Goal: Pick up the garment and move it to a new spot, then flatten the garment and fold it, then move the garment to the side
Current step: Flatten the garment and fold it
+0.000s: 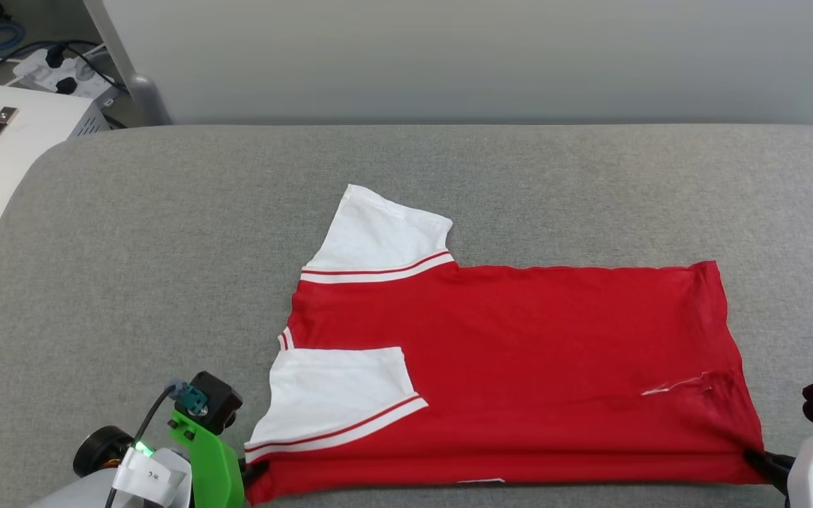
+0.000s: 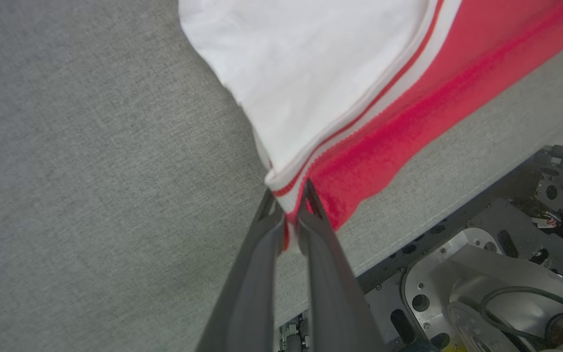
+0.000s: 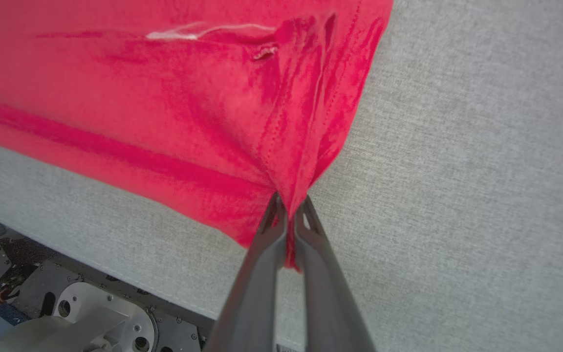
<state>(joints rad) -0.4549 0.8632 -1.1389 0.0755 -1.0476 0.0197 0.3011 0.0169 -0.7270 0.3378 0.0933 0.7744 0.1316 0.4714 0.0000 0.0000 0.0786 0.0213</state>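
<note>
Head view: a red jersey shirt [image 1: 519, 339] with short white sleeves lies flat in the lower centre of the frame, on a grey fabric-covered table [image 1: 152, 240]. One sleeve is laid over the red body at lower left, and the other points toward the upper centre.
Left wrist view: the left gripper [image 2: 289, 200] is clenched on the shirt's corner, at the white-and-red striped trim, in the middle of the frame.
Right wrist view: the right gripper [image 3: 290, 205] is clenched on the red hem corner, where the cloth bunches into wrinkles.
Upper left of head view: a white box with a black strap [image 1: 32, 120] stands beside the table.
</note>
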